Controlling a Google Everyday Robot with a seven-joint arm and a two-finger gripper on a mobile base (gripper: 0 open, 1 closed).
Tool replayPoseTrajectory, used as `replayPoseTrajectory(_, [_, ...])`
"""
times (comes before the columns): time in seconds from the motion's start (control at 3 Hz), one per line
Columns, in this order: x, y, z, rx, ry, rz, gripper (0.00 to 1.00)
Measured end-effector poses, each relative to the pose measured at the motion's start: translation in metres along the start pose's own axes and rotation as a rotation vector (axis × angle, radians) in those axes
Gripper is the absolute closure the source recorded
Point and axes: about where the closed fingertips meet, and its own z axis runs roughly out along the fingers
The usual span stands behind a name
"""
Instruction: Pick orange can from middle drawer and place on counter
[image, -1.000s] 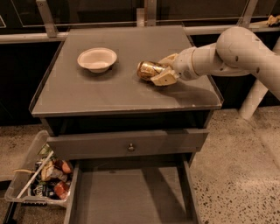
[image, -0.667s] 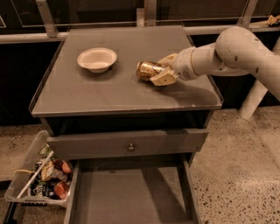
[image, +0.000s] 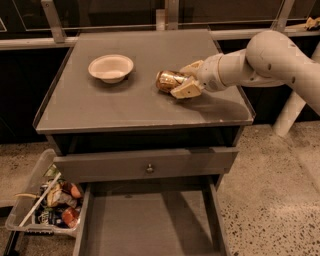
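Camera view. Looks down from the front onto the counter (image: 125, 107), a flat grey top with a thin raised rim.

Finds the orange can (image: 167, 80) lying on its side on the counter, right of the counter's middle, resting on the surface with its shiny end turned toward the counter's left side.

Shows the gripper (image: 181, 80) over the counter's right half, reaching in from the counter's right edge on a thick white arm (image: 270, 60). Has one pale finger (image: 192, 66) on the can's far side and the other on its near side, spread wider than the can. Reads as opening around the orange can, with the can down on the counter rather than lifted.

Places a white bowl (image: 111, 67) upright on the counter's left rear part, well apart from the can and the gripper.

Sees, below the counter's front edge, a grey drawer front (image: 200, 159) with a round knob (image: 149, 169), pulled out slightly. Under that, finds the middle drawer (image: 150, 225) drawn far out toward the camera, with its plain grey floor and low side walls in view.

Notes a clear plastic bin (image: 30, 190) of mixed packets on the speckled floor (image: 270, 200), down beside the counter's left front corner.
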Motion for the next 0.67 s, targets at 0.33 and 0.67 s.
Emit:
replayPoseTrajectory(0.33, [0.0000,0.0001,0.0001,0.000,0.000,0.000,0.00])
replayPoseTrajectory(0.67, [0.0000,0.0001,0.0001,0.000,0.000,0.000,0.00])
